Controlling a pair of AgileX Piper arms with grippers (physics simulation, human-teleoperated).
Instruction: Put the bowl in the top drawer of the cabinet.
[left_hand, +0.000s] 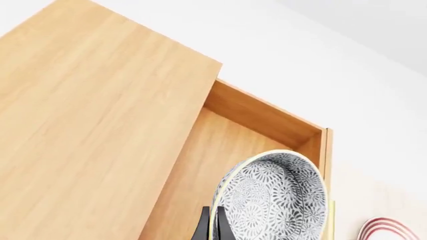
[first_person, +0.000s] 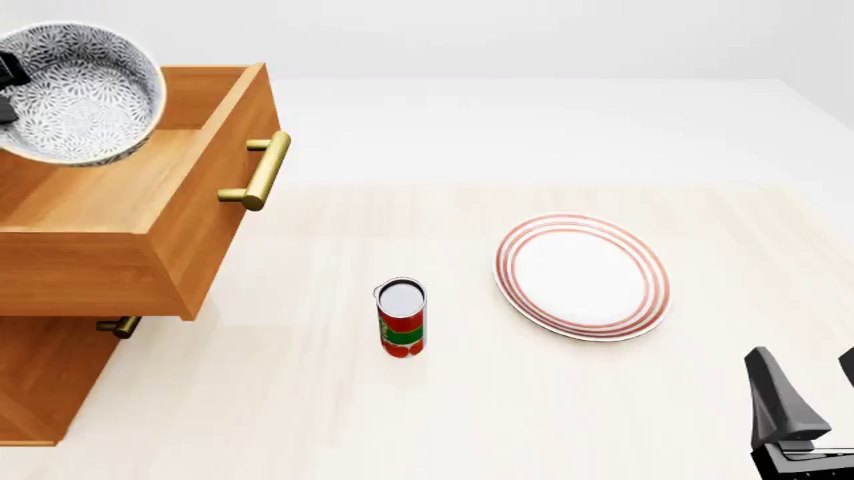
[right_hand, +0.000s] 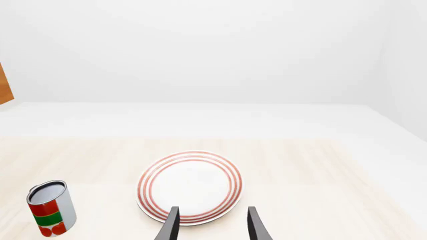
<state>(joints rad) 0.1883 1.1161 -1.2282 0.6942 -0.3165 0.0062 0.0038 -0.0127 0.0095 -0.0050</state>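
Note:
The bowl (first_person: 78, 92), white with a dense grey-blue flower pattern, hangs tilted above the open top drawer (first_person: 200, 220) of the cabinet (first_person: 38, 400). My left gripper (left_hand: 213, 228) is shut on the bowl's (left_hand: 277, 197) rim; in the front view only its dark fingers (first_person: 8, 72) show at the left edge. The drawer's wooden floor (left_hand: 213, 160) lies bare under the bowl, next to the cabinet's flat top (left_hand: 80, 125). My right gripper (right_hand: 212, 227) stands open and holds nothing, low at the front right (first_person: 805, 400).
The drawer's brass bar handle (first_person: 260, 170) sticks out toward the table's middle; a smaller brass handle (first_person: 118, 325) sits below it. A red and green can (first_person: 400, 318) stands upright on the table. A white plate with red rings (first_person: 582, 276) lies beyond my right gripper.

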